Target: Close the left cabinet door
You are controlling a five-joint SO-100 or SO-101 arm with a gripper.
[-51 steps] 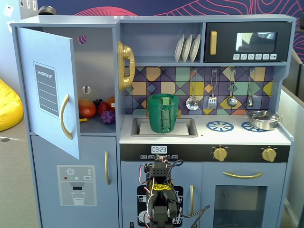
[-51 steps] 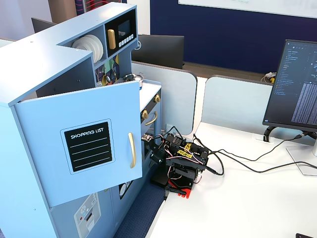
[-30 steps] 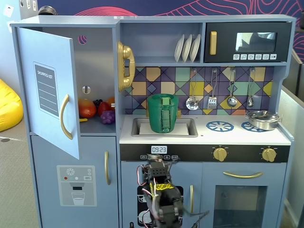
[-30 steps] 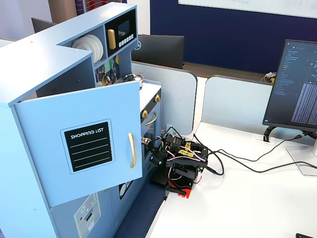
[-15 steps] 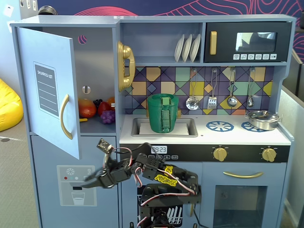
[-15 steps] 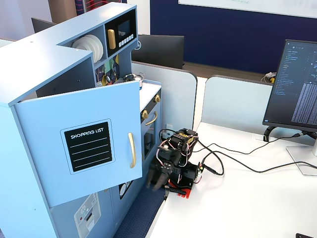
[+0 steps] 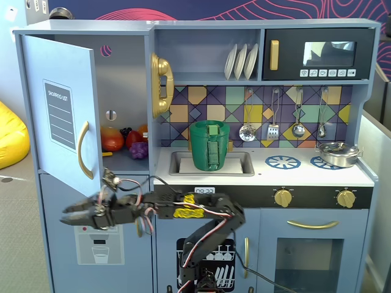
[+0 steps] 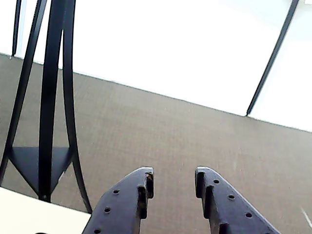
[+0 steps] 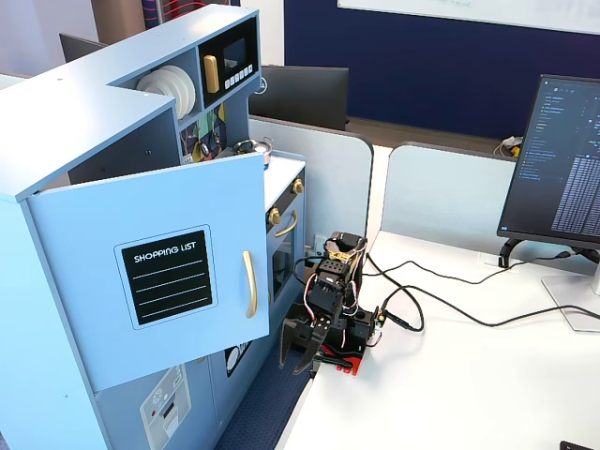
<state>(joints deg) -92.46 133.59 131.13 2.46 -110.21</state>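
Note:
The left cabinet door (image 7: 58,110) is light blue with a black "SHOPPING LIST" panel and a curved gold handle (image 7: 82,149). It stands swung open, away from the cabinet. It also shows in a fixed view (image 9: 150,281), with its handle (image 9: 249,283). My gripper (image 7: 65,213) is open and empty, reaching left just below the door's lower edge and under the handle. In the wrist view the gripper (image 8: 173,178) points at grey carpet with nothing between the black fingers (image 8: 131,195). It also shows in a fixed view (image 9: 300,361), below and right of the door.
Toy fruit (image 7: 122,139) lies inside the open cabinet. The lower door with the dispenser graphic (image 7: 98,244) is behind my gripper. A green basket (image 7: 209,145) sits in the sink. A black stand (image 8: 48,97) rises at the wrist view's left. A monitor (image 9: 562,159) and cables (image 9: 450,291) are on the white desk.

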